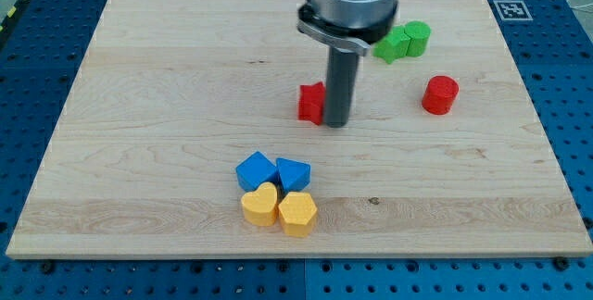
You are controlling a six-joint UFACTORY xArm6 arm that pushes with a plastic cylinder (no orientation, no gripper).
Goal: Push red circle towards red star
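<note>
Pale wooden board (139, 106) on blue perforated bench. Matte blocks:
- red circle (440, 94), the view's right, well apart from my tip (336, 122)
- red star (311, 103), touching rod, partly hidden
- 2 green blocks (403, 41), shapes unclear
- 2 blue, 2 yellow, clustered

No pincer fitted.

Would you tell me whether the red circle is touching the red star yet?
No. The red circle sits apart at the view's right, bare board between; my tip stands beside the red star.

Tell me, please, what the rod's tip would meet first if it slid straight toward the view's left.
My tip would meet the red star almost at once; it sits right beside the rod on the view's left, apparently touching.
</note>
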